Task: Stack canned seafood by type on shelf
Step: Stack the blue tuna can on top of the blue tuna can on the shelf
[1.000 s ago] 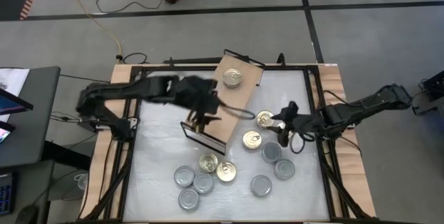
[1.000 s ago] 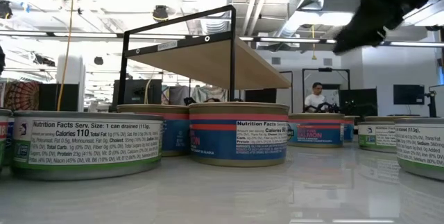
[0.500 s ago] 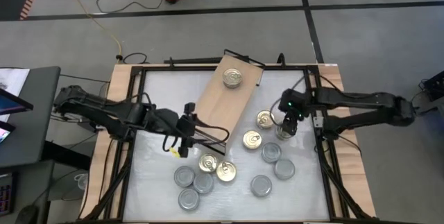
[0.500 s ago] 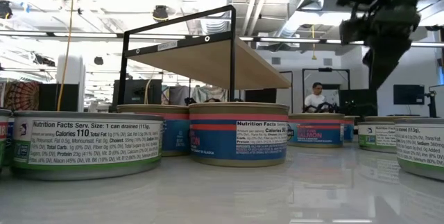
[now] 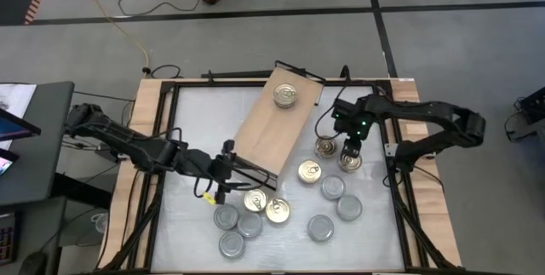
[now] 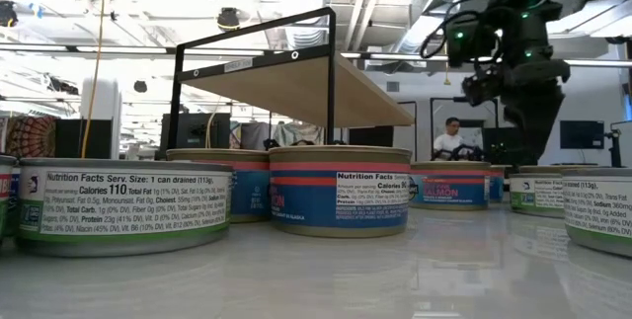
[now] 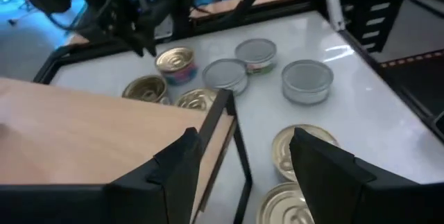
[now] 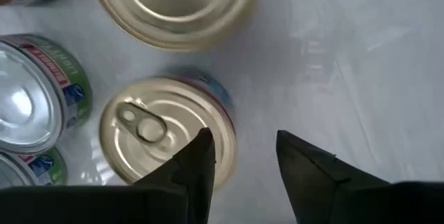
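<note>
From above, I am working both arms over the white bench (image 5: 196, 249), where the low shelf with the light wooden board top and thin black metal frame (image 5: 271, 130) is lying at an angle, one gold-lidded round tin (image 5: 285, 96) sitting on its far end. My right pincer (image 5: 350, 151) is hanging over a gold pull-tab tin (image 5: 349, 162) just beside a second gold-lidded tin (image 5: 324, 146) off the shelf's right edge. My right wrist camera is showing what the overhead cannot: the two dark fingers (image 8: 198, 165) are standing apart, one over the edge of a gold pull-tab lid (image 8: 163, 130) and the other over bare bench, gripping nothing. My left pincer (image 5: 223, 181) is hovering at the shelf's near corner, above a cluster of silver-grey tins (image 5: 226, 217) and gold ones (image 5: 255, 200). My left wrist view is showing its fingers (image 7: 326, 165) spread wide and empty on either side of the shelf's black corner post (image 7: 232, 137). The bench-level camera is showing the printed labels on the tin walls (image 6: 123, 205) and a person (image 6: 451, 139) seated far across the room.
</note>
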`<state>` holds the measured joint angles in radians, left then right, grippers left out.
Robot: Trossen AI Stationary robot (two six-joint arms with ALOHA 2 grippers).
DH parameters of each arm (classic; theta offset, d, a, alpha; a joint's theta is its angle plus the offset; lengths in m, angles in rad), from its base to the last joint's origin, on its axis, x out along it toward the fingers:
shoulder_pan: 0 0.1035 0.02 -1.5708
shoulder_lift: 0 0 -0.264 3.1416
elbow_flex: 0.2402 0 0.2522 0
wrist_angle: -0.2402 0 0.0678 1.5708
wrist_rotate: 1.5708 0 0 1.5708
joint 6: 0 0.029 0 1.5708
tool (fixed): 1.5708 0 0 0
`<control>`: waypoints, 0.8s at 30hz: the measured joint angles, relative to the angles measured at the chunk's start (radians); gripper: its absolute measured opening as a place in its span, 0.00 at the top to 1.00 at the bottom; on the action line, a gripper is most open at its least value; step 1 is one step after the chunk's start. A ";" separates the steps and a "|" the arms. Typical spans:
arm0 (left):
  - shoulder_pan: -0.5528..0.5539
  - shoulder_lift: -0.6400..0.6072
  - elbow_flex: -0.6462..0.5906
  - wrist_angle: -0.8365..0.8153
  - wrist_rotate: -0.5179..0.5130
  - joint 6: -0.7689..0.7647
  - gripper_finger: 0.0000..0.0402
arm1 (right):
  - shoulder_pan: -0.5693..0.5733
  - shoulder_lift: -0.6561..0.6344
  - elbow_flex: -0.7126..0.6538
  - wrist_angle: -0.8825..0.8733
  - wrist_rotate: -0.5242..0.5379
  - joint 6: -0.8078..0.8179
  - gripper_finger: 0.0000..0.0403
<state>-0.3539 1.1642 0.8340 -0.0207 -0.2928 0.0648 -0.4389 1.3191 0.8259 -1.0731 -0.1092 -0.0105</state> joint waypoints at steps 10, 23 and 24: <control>-0.082 -0.064 -0.108 0.115 -0.062 0.076 0.48 | -0.014 0.143 0.005 0.009 -0.022 -0.100 0.62; -0.085 -0.210 -0.158 0.058 -0.132 0.027 0.48 | -0.117 0.194 0.000 0.084 0.034 -0.133 0.91; -0.085 -0.218 -0.158 0.052 -0.132 0.029 0.48 | -0.129 0.196 -0.001 0.089 0.045 -0.129 0.93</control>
<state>-0.4385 0.9460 0.6758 0.0317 -0.4252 0.0936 -0.5679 1.5149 0.8247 -0.9844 -0.0640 -0.1394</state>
